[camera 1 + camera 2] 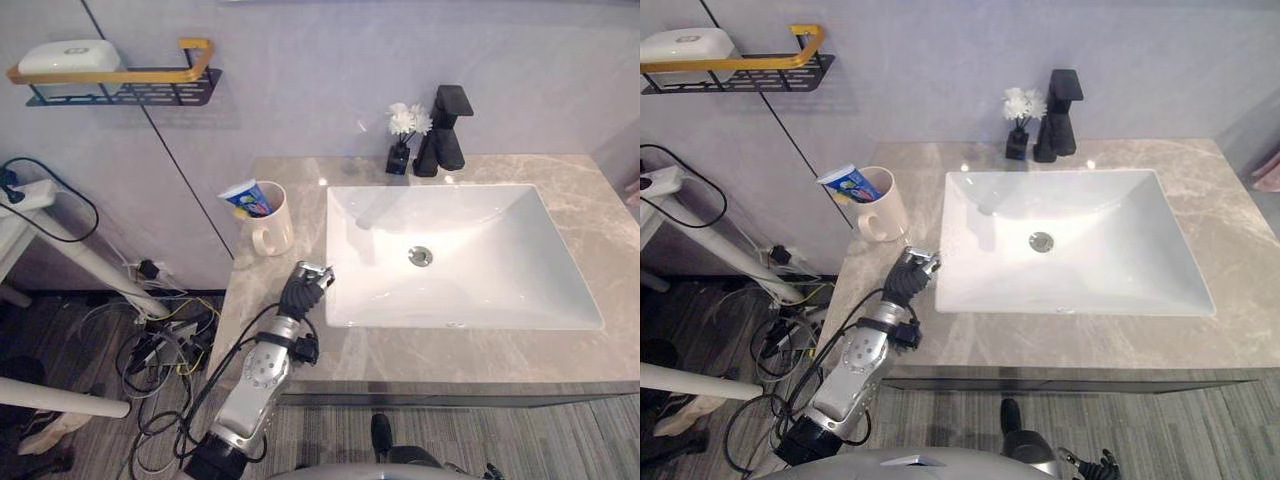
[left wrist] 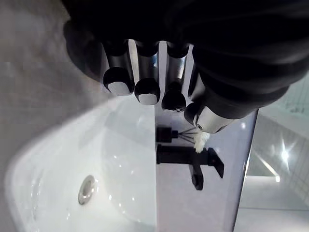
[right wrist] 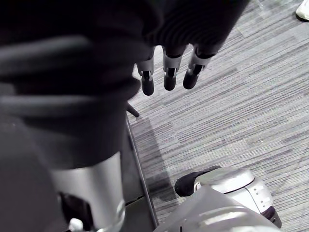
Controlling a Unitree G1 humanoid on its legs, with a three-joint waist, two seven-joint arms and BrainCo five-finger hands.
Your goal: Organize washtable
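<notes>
A cream mug stands on the marble countertop left of the white sink, with a blue-and-white toothpaste tube leaning out of it. My left hand hovers low over the countertop at the sink's front left corner, just in front of the mug. Its fingers are relaxed and hold nothing. My right hand hangs beside me over the carpet floor, fingers straight and empty.
A black faucet and a small black vase of white flowers stand behind the sink. On the wall to the left hangs a black and yellow shelf with a white soap box. Cables lie on the floor left of the cabinet.
</notes>
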